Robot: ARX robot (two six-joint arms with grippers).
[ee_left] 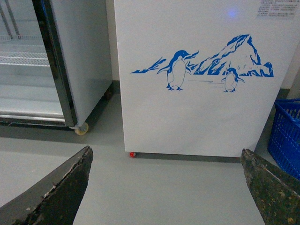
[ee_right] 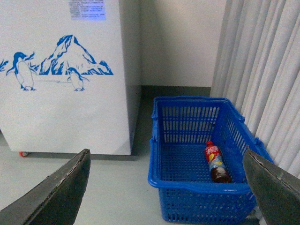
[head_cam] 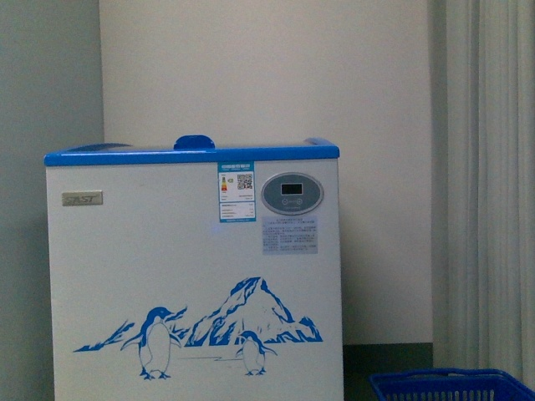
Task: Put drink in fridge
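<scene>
With my right pincer (ee_right: 165, 151) gaping empty, I'm eyeing the clear plastic red-capped amber drink bottle (ee_right: 215, 161) lying in the blue plastic mesh basket (ee_right: 187, 99) at my one o'clock, judging it light, stiff, slippery, best gripped across the labelled middle.

The white box-shaped chest freezer (head_cam: 196, 267) has a blue top rim (head_cam: 192, 154), a blue penguin-and-mountain decal (head_cam: 251, 313) and an oval grey display panel (head_cam: 292, 193); the blue plastic mesh basket (ee_right: 197, 185) is slotted; the clear plastic bottle (ee_right: 216, 161) shows red cap, red label, amber-brown liquid
</scene>
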